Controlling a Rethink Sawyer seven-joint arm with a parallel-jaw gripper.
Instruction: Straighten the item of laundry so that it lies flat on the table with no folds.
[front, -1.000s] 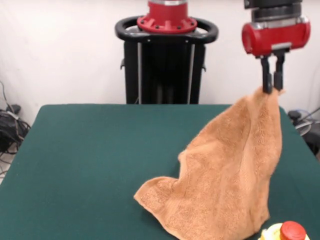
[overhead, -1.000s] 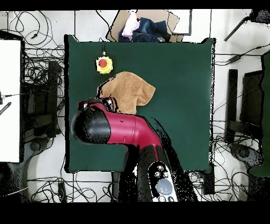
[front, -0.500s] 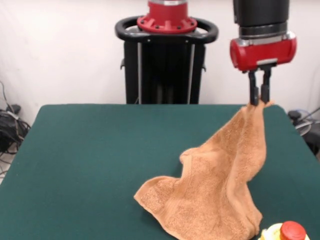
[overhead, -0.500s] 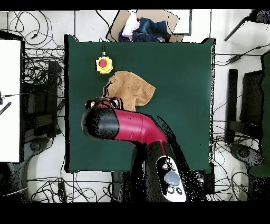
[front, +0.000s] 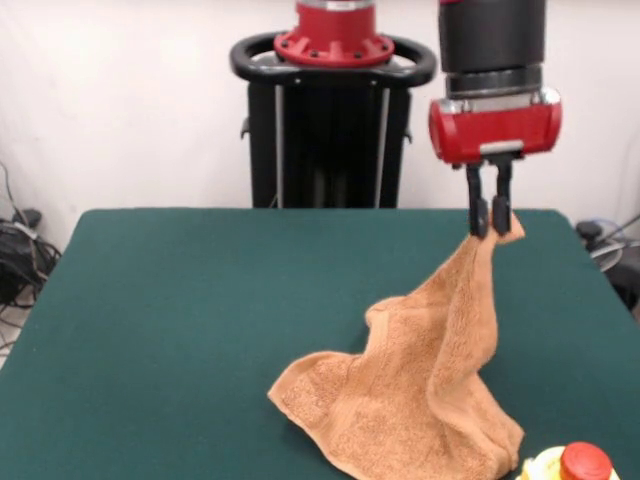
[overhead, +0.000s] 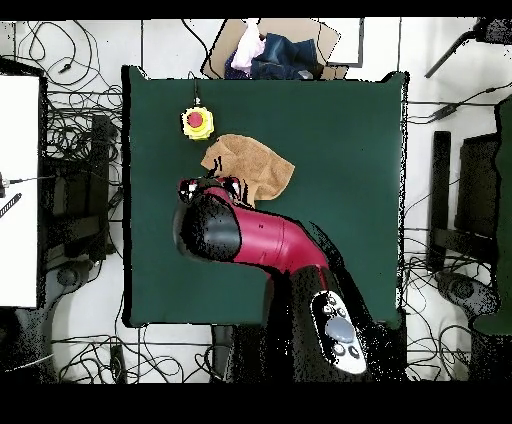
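Observation:
The item of laundry (front: 420, 390) is an orange-tan terry towel. One corner is pulled up into a peak, and the rest drapes down in folds onto the green table (front: 180, 320). My gripper (front: 489, 222) is shut on that raised corner, well above the table surface. In the overhead view the towel (overhead: 255, 165) shows as a crumpled patch beside the arm's red and black head (overhead: 215, 225), which hides the lifted corner and the gripper itself.
A yellow box with a red button (front: 570, 464) sits at the front right table edge, close to the towel's lower hem; from overhead the button box (overhead: 197, 122) lies just beyond the towel. A heap of other clothes (overhead: 265, 52) lies past the table's front edge.
My gripper has moved left in the front view and come lower, carrying the held corner. The towel's peak is narrower and more of it rests on the table.

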